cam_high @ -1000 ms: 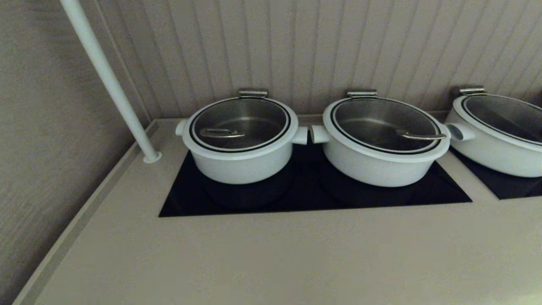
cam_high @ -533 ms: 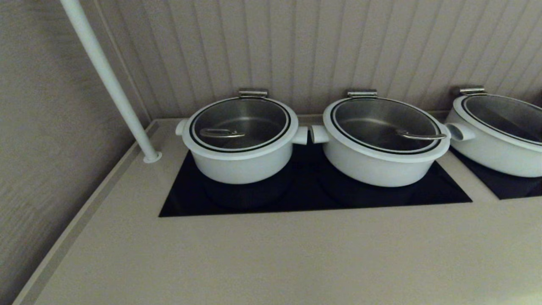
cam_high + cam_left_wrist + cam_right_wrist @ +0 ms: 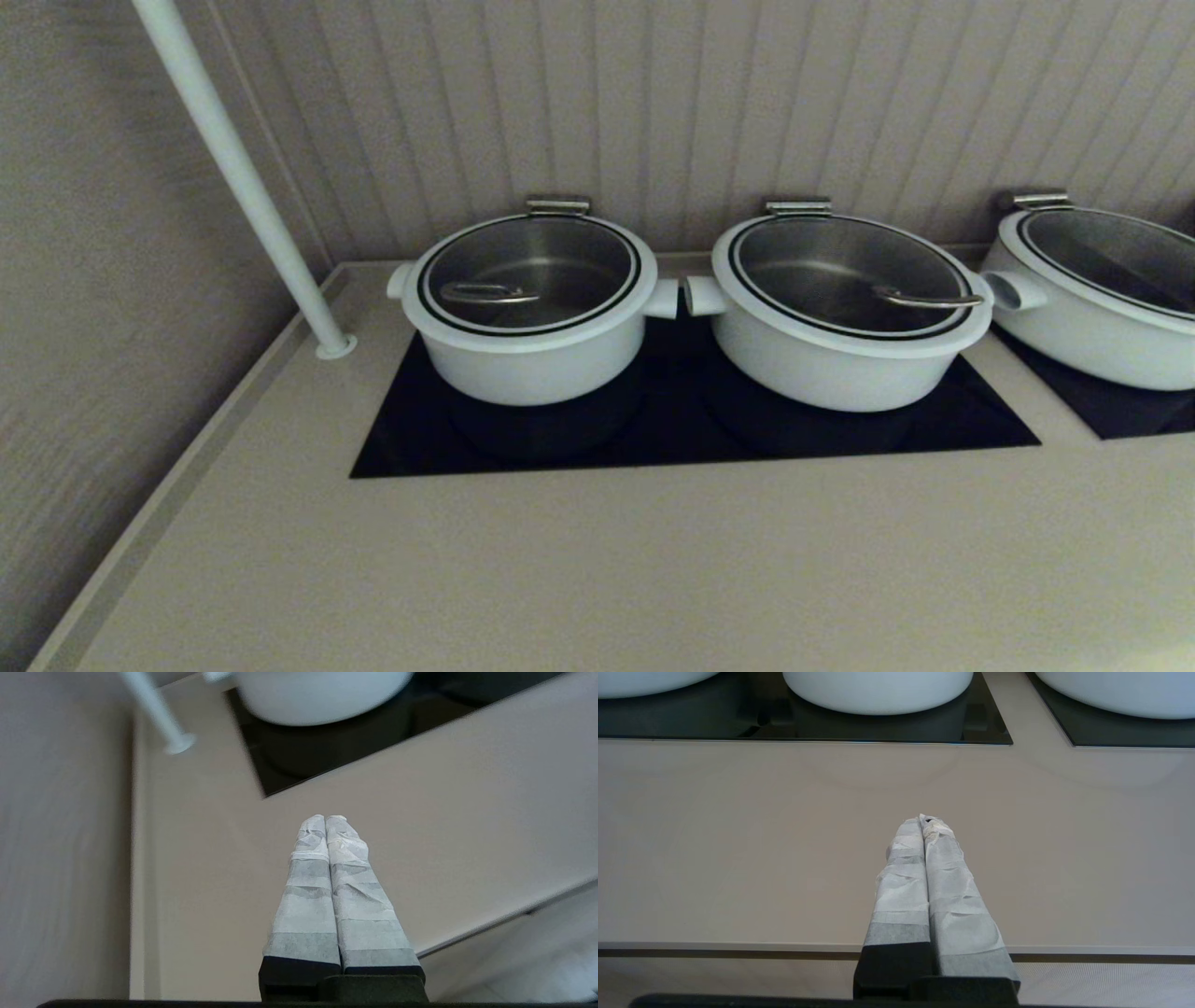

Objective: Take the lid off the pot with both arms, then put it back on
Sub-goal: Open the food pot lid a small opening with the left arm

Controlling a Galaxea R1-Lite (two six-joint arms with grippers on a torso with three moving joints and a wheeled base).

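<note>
The pot (image 3: 532,359) is white, wide and shallow, and stands at the left of the black cooktop (image 3: 672,434). Its glass lid (image 3: 528,271) with a steel loop handle (image 3: 487,295) sits closed on it. Neither arm shows in the head view. In the left wrist view my left gripper (image 3: 325,818) is shut and empty above the beige counter, well short of the pot's base (image 3: 317,697). In the right wrist view my right gripper (image 3: 924,820) is shut and empty over the counter near its front edge.
Another lidded pot (image 3: 840,359) stands right beside the task pot, handles nearly touching. A third pot (image 3: 1102,327) is at far right on a second cooktop. A white pole (image 3: 238,177) rises from the counter's back left corner. A wall runs along the left.
</note>
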